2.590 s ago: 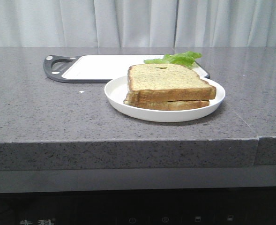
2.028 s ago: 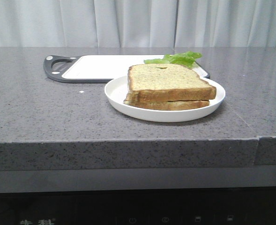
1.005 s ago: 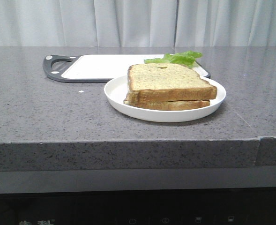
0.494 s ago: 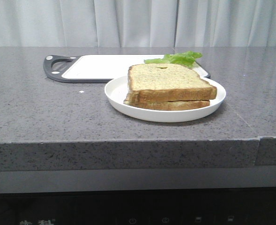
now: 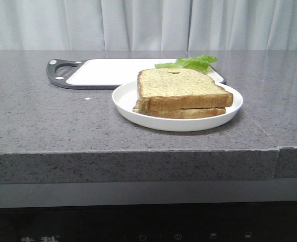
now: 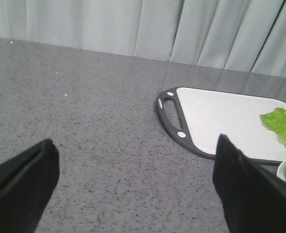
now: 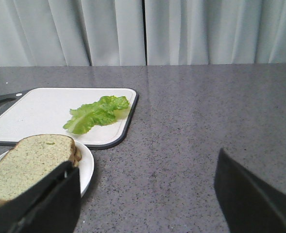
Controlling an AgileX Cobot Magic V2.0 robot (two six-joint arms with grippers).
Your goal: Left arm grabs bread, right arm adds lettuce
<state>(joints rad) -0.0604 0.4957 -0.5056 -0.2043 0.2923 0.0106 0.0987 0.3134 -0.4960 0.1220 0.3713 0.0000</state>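
Note:
The bread [image 5: 183, 83], a thick toast slice with a small dent, lies on top of a thinner slice [image 5: 188, 113] on a white plate [image 5: 130, 103]. It also shows in the right wrist view [image 7: 31, 158]. The lettuce [image 5: 193, 62] lies on the right end of the cutting board behind the plate, and shows in the right wrist view [image 7: 96, 112] and the left wrist view [image 6: 283, 124]. My left gripper [image 6: 134, 141] is open and empty over bare counter, left of the board. My right gripper [image 7: 145, 158] is open and empty, right of the plate. Neither arm shows in the front view.
A white cutting board with a dark rim and handle [image 5: 108, 73] lies behind the plate; it also shows in the left wrist view [image 6: 220, 121] and the right wrist view [image 7: 36, 111]. The grey stone counter [image 5: 47, 126] has a front edge near me. Curtains hang behind.

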